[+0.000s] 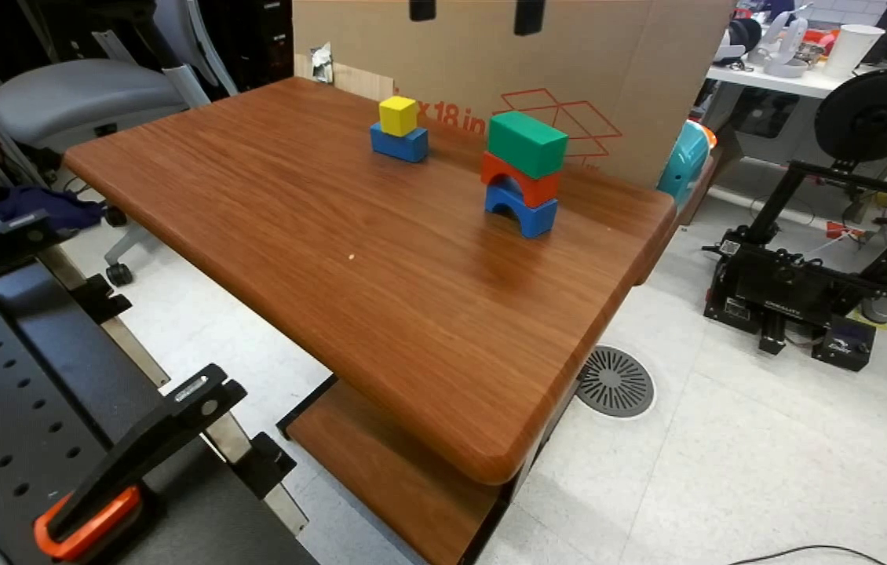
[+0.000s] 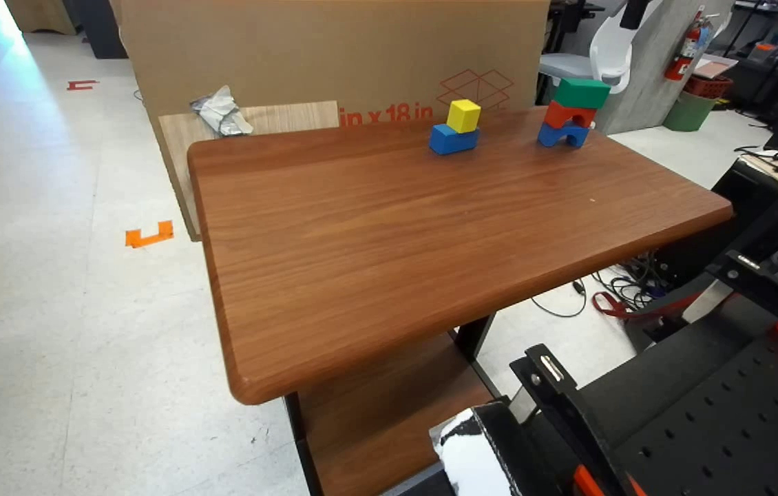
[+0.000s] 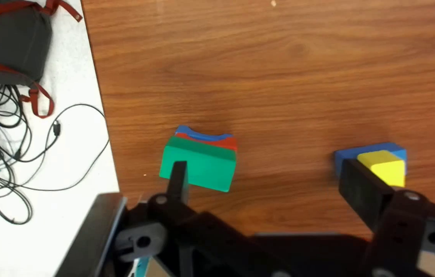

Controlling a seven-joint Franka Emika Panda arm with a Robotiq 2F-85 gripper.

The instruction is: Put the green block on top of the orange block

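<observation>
Green block is seen past the claw, whose fingers are spread wide with nothing held between them. It is judged light, stiff and hard to damage, its smooth faces perhaps a little slippery. Should lifting be wanted, it is best gripped midway along its length, across the narrower width, for which a turn of the claw seems needed. The fingers should be kept above the orange block, on which it already rests, since by a sideways nudge both might be tipped off the blue arch beneath. In the wrist view, only slivers of those two lower pieces are shown, and the yellow cube is partly hidden by a finger. In both exterior views, little of the claw is caught beyond dark tips at the top edge, but all three pieces are shown from the side, stacked on the table, with cardboard standing beyond it.
</observation>
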